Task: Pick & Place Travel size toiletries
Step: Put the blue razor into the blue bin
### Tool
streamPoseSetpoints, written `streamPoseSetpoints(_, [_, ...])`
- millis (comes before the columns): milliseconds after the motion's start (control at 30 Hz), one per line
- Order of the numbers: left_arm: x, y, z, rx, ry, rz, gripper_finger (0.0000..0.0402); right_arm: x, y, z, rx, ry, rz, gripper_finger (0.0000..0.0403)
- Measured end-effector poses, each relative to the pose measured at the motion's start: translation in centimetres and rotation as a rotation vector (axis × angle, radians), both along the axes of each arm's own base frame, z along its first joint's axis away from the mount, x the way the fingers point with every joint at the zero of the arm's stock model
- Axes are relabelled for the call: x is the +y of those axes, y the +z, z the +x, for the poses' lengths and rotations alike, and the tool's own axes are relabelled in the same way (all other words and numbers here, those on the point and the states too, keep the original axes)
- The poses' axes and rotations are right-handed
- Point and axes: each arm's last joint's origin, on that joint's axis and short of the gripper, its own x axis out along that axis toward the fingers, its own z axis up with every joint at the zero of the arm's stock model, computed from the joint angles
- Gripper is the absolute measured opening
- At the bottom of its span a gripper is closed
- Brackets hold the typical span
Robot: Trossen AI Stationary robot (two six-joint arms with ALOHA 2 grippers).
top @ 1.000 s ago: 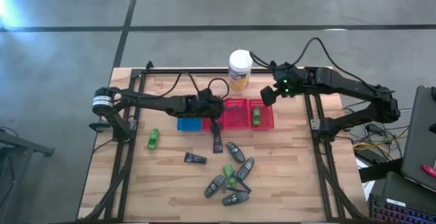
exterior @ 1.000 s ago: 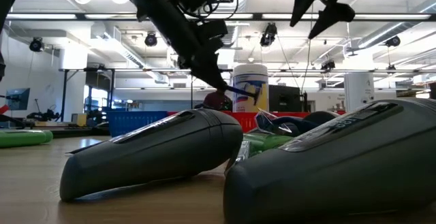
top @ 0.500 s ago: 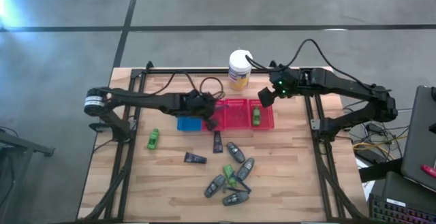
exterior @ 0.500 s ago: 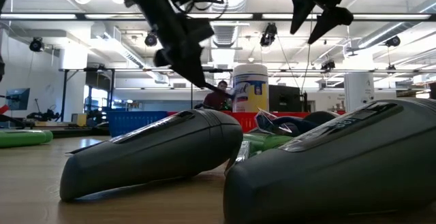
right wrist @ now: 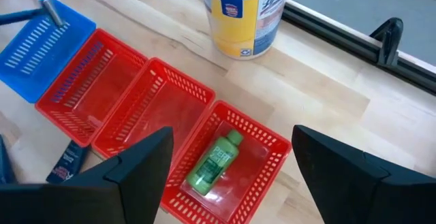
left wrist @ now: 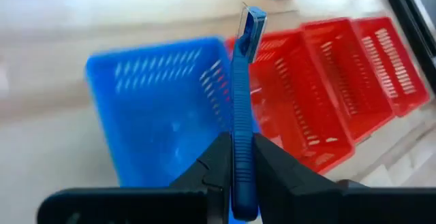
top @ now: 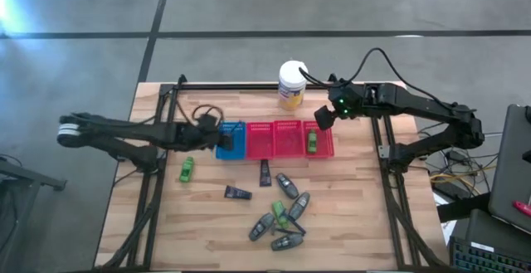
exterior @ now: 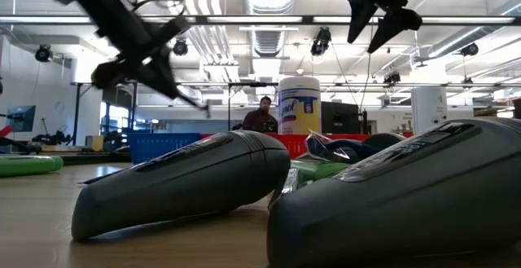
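Meanwhile the left gripper (left wrist: pixel 235 157) is clenched on a thin blue stick (left wrist: pixel 243 101) above the blue basket (left wrist: pixel 157 108); the right gripper (right wrist: pixel 231 159) hangs released over a green bottle (right wrist: pixel 214 159) in a red basket (right wrist: pixel 272 142).

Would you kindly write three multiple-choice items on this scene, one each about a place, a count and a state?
1. Where does the green bottle in a basket lie?
A. the blue basket
B. the red basket nearest the right arm
C. the middle red basket

2. How many red baskets stand in the row?
A. one
B. three
C. five

3. How is the left tool?
A. shut on a blue stick
B. open and empty
C. shut on a green bottle

Key:
1 B: the green bottle lies in the end red basket, below the right tool, whose fingers stand apart.
2 B: three red baskets adjoin the blue basket.
3 A: the left tool pinches the blue stick over the blue basket.
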Motion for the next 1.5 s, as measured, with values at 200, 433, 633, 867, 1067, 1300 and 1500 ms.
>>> streamPoseSetpoints(200, [-0.8, -1.8, -1.6, -0.074, 0.084, -0.067, 0.0043, 0.0, -0.8, 0.0, 0.023, -0.012, 0.000, 0.0314])
streamPoseSetpoints(433, [-0.8, -1.3, -1.0, -0.188, 0.103, -0.051, 0.0043, 0.0, -1.8, -0.1, 0.047, -0.023, 0.012, 0.0314])
streamPoseSetpoints(633, [-0.8, -1.4, -0.6, -0.239, 0.152, -0.103, 0.0043, 0.0, -1.8, -0.1, 0.045, -0.023, 0.015, 0.0295])
streamPoseSetpoints(867, [-1.0, -2.2, -0.9, -0.284, 0.214, -0.212, 0.0043, 0.0, -1.8, -0.1, 0.036, -0.041, 0.024, 0.0285])
streamPoseSetpoints(1067, [-1.1, -3.4, -1.3, -0.335, 0.273, -0.285, 0.0043, 0.0, -1.8, -0.1, 0.037, -0.043, 0.026, 0.0297])
streamPoseSetpoints(1300, [-1.0, -4.8, -1.5, -0.287, 0.299, -0.250, 0.0043, 0.0, -1.8, -0.1, 0.037, -0.043, 0.025, 0.0314])
streamPoseSetpoints(1500, [-0.9, -5.2, -1.3, -0.255, 0.306, -0.178, 0.0060, 0.0, -1.8, -0.1, 0.036, -0.043, 0.025, 0.0322])
